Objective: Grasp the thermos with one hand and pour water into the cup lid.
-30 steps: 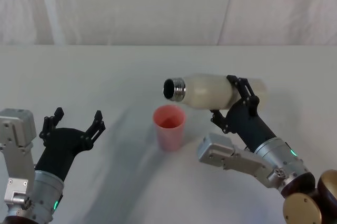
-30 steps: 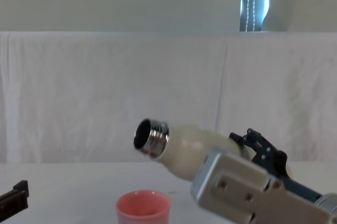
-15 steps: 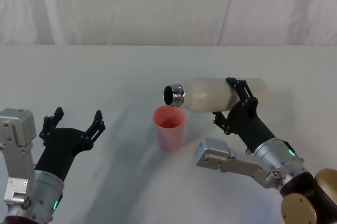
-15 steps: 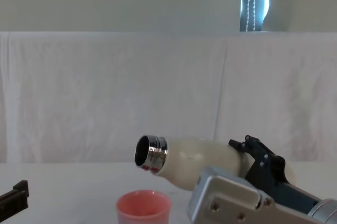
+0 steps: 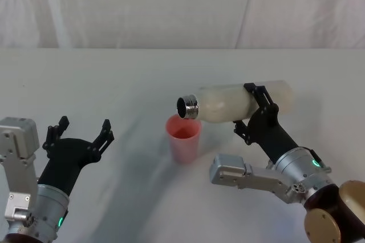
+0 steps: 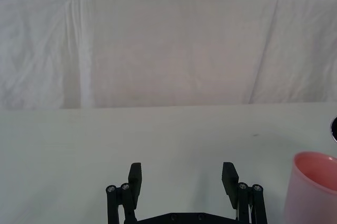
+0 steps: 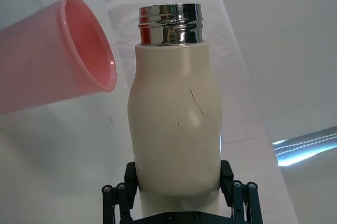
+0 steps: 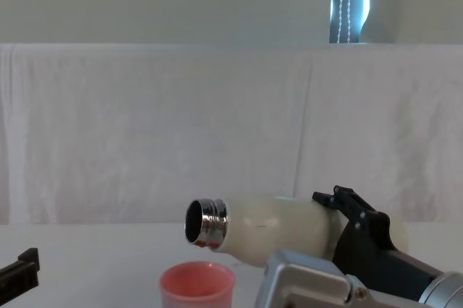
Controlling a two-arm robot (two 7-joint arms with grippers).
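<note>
Just above the small pink plastic cup lid [image 5: 184, 138]: tall cream-white thermos [image 5: 239, 102], nearly level, pinched by right gripper [image 5: 258, 109]. Tip slowly, chrome mouth over rim. Left gripper [image 5: 80, 133] spread, well left.

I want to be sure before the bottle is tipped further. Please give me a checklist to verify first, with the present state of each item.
1. Grip: right gripper shut on the thermos body, fingers on both sides in the right wrist view. Ok.
2. Mouth over cup: chrome neck sits above the cup lid, slightly to its right side in the head view. Ok.
3. Cup lid upright on the table. Ok.
4. Neck clear of the rim: a gap shows in the chest view. Ok.
5. Water flowing: no stream visible. Cannot tell.
6. Left gripper open, parked away from the cup lid. Ok.
</note>
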